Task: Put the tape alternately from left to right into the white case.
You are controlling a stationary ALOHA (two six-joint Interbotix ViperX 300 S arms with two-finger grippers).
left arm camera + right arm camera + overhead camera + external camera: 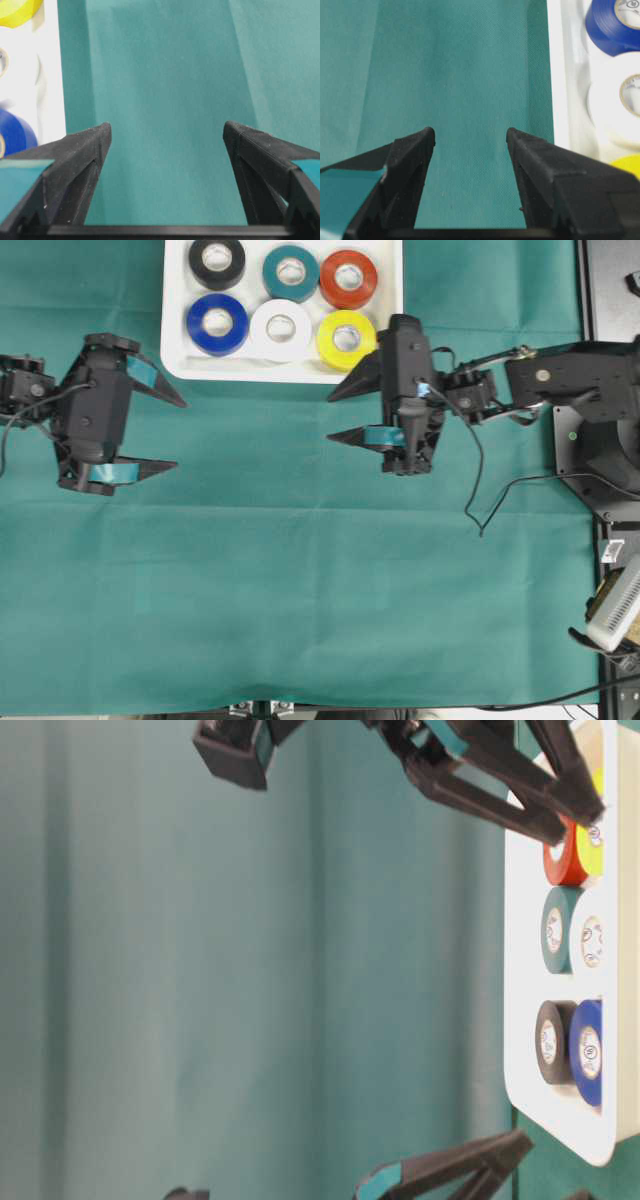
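Tape [283, 300], six rolls in two rows, is seen inside the case [175, 352]. Left gripper [181, 433] and right gripper [336, 416] are spread wide over the cloth [300, 580], nothing held.

Our left gripper [180, 433] and right gripper [335, 416] both hover with fingers spread wide, nothing between them.

No legible text anywhere; print on tape roll cores [553, 930] too blurred.
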